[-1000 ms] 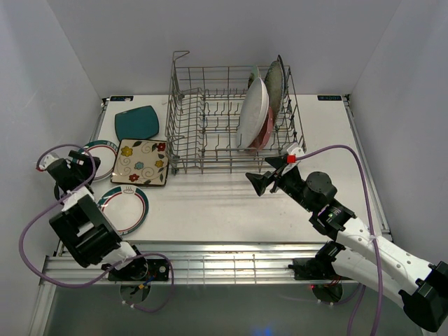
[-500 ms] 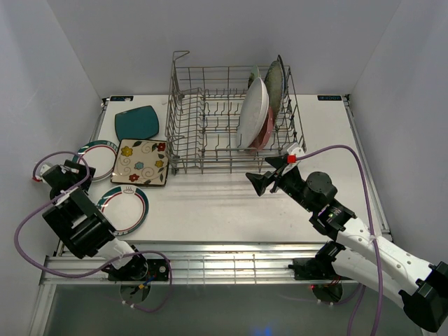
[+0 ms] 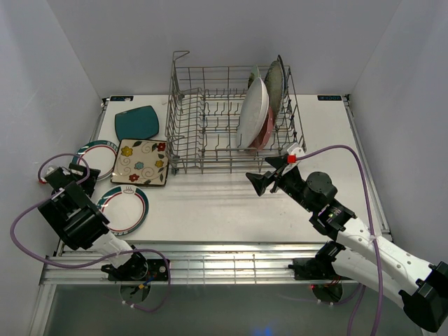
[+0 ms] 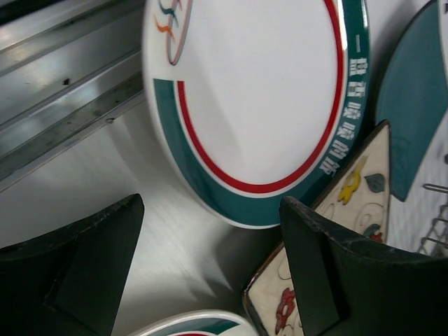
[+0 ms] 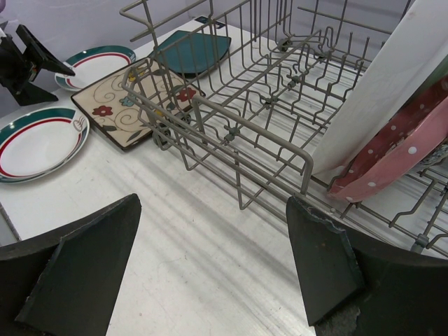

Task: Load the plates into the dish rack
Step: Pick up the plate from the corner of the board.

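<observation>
Presently, the left gripper (image 4: pixel 210 210), jaws spread and empty, hovers low at the edge of the far rimmed plate (image 4: pixel 259 84), which lies flat just beside the floral square (image 4: pixel 336 210). The right gripper (image 5: pixel 213 238), likewise spread and empty, hangs near the rack (image 3: pixel 210 164), where several plates (image 3: pixel 253 112) stand at the right end. Risk: a shallow pinch on the flat rim may slip or shove the floral square.

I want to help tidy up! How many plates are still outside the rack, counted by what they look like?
Round white plates with green-red rims: 2
Teal square plate: 1
Flowery square plate: 1
Total: 4
</observation>
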`<state>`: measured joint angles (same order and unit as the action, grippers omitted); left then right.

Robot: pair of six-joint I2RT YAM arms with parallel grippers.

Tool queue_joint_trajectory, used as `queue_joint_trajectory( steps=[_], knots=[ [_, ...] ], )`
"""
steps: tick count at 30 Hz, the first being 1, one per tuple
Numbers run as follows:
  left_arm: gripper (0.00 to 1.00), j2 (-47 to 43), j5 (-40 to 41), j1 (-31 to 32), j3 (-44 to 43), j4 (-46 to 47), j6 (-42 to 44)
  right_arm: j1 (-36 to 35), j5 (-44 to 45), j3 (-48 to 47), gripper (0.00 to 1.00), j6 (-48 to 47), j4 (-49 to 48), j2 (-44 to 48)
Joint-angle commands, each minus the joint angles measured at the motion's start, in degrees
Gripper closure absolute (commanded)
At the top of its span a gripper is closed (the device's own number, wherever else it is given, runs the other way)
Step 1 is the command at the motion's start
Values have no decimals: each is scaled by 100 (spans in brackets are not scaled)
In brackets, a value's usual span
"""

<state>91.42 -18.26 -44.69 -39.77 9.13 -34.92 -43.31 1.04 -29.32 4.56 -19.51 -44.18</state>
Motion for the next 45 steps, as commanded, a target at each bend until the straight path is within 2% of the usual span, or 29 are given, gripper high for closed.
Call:
queue_joint_trajectory(
  steps=[1, 9, 13, 29, 45],
  knots=[
    [10, 166, -353, -31, -171, 177, -129, -20, -51, -47, 10, 54, -211, 77],
    [16, 148, -362, -31, 4, 581, -375, -20, -60, 5, 10, 54, -220, 173],
    [23, 262, -380, -31, -5, 625, -428, -20, -60, 5, 10, 54, -238, 156],
    [30, 553, -564, -66, 22, 880, -630, -20, -244, -12, 10, 54, -211, 191],
    [41, 702, -617, -110, 13, 933, -674, -20, -262, 5, 10, 54, -229, 208]
  ],
)
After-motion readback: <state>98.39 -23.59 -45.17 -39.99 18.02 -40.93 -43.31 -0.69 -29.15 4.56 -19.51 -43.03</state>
